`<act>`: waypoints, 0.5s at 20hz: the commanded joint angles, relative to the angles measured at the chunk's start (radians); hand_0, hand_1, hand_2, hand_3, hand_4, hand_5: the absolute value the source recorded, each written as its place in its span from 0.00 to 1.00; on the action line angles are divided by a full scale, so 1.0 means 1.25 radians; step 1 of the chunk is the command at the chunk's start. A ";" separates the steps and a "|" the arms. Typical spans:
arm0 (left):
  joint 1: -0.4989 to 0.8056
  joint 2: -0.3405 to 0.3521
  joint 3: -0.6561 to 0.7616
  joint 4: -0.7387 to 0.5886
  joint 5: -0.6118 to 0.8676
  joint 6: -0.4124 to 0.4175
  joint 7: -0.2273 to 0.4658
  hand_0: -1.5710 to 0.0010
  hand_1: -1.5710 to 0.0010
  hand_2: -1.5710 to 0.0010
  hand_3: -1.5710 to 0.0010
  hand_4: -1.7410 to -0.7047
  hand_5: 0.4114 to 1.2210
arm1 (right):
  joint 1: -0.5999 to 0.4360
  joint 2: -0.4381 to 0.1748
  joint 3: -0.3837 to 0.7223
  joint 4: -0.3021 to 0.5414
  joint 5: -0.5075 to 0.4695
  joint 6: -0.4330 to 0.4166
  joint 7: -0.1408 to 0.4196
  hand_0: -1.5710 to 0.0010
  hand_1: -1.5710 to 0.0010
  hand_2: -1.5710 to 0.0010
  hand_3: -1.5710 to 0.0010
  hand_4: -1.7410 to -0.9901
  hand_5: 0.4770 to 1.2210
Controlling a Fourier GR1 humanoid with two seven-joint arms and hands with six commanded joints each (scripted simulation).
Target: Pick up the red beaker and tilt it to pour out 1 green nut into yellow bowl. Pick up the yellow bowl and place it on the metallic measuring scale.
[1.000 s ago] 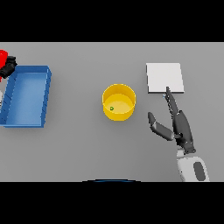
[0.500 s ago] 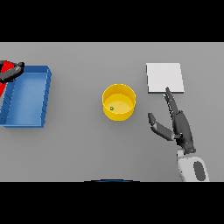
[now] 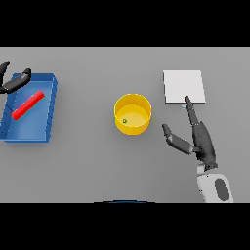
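One nut (image 3: 125, 120), small and green, sits inside the bowl (image 3: 133, 113), and no writing or label shows on anything here. Bowl is yellow, standing upright on the table (image 3: 97, 161), mid-scene. Right hand (image 3: 201, 141) is just to the bowl's right, spread wide, holding nothing: fingers straight and pointing up the table, thumb stuck out toward the bowl but apart from it. The longest fingertip reaches the near edge of the scale (image 3: 183, 87); whether it touches I cannot tell. That scale is a plain pale square plate, beyond the right hand and up-right of the bowl, well clear of it.

Over on the far side, the beaker (image 3: 28, 105) lies tipped over, a red bar slanting across the floor of the blue tray (image 3: 49, 114). Left hand (image 3: 13, 83) hangs at the tray's far left corner, at the view's edge, fingers loosely apart and gripping nothing; the beaker lies just below it, apart from the fingers. Bowl stands well away from that hand, tray wall between them.
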 commanded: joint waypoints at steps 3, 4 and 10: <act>0.013 -0.014 0.018 -0.019 0.026 0.014 -0.032 0.98 0.98 0.98 0.98 0.92 0.30 | -0.032 -0.043 0.033 0.009 0.027 0.055 -0.027 1.00 1.00 1.00 1.00 0.88 0.25; 0.017 -0.017 0.021 -0.028 0.032 0.017 -0.033 0.98 0.98 0.99 0.98 0.91 0.30 | -0.056 -0.067 0.049 0.013 0.049 0.079 -0.023 1.00 1.00 1.00 1.00 0.87 0.25; 0.024 -0.028 0.018 -0.044 0.041 0.015 -0.018 1.00 1.00 1.00 1.00 0.90 0.34 | -0.217 -0.206 0.158 0.077 0.260 0.151 -0.004 1.00 1.00 1.00 1.00 0.80 0.20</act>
